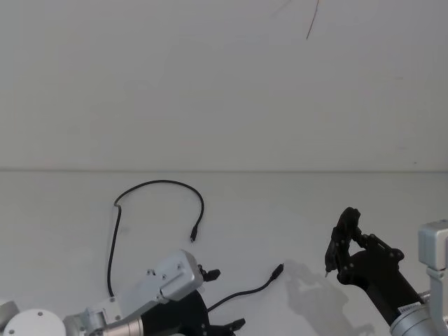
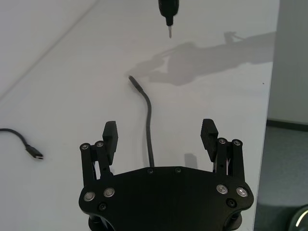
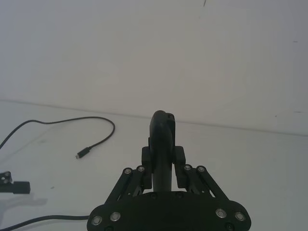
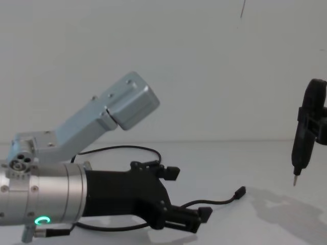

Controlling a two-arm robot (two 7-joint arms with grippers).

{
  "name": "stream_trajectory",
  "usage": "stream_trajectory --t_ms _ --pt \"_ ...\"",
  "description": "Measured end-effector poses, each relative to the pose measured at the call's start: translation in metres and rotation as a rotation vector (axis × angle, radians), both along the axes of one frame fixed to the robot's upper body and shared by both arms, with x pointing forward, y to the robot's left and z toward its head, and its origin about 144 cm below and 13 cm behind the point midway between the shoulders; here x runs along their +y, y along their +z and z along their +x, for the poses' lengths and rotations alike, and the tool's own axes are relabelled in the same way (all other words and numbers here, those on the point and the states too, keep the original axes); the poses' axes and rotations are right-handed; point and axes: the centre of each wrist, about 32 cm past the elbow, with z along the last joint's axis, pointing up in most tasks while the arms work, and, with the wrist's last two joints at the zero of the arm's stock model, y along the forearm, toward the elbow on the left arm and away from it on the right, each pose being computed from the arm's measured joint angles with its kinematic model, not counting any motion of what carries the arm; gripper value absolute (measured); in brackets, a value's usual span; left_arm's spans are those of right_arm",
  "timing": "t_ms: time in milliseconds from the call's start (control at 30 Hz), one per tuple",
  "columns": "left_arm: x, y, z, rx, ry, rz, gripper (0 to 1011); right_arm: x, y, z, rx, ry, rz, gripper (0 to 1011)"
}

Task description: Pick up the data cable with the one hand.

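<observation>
1. A smooth white table [image 1: 70,210] takes the lower half of the head view.
2. Behind it stands a plain white wall [image 1: 210,84], with one thin dark line [image 1: 311,21] near the top.
3. Beyond the table's edge, a grey floor [image 2: 284,163] meets a dark skirting strip [image 2: 288,124].

The thin black data cable [image 1: 161,183] lies on the white table [image 1: 350,196], its near stretch between the black left gripper's [image 1: 225,299] jaws; the right gripper [image 1: 348,241] is well rightward.

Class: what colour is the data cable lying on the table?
Black; the data cable shows best in the head view.
</observation>
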Motion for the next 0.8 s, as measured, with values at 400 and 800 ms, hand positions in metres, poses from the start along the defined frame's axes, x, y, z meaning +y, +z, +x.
stream_trajectory --t_ms 400,800 --pt "-0.010 -0.010 0.002 0.053 0.008 0.015 1002 0.000 0.000 0.000 0.000 0.000 0.000 269" --pt "-0.021 -0.020 0.000 0.103 0.069 -0.019 1001 0.000 0.000 0.000 0.000 0.000 0.000 269"
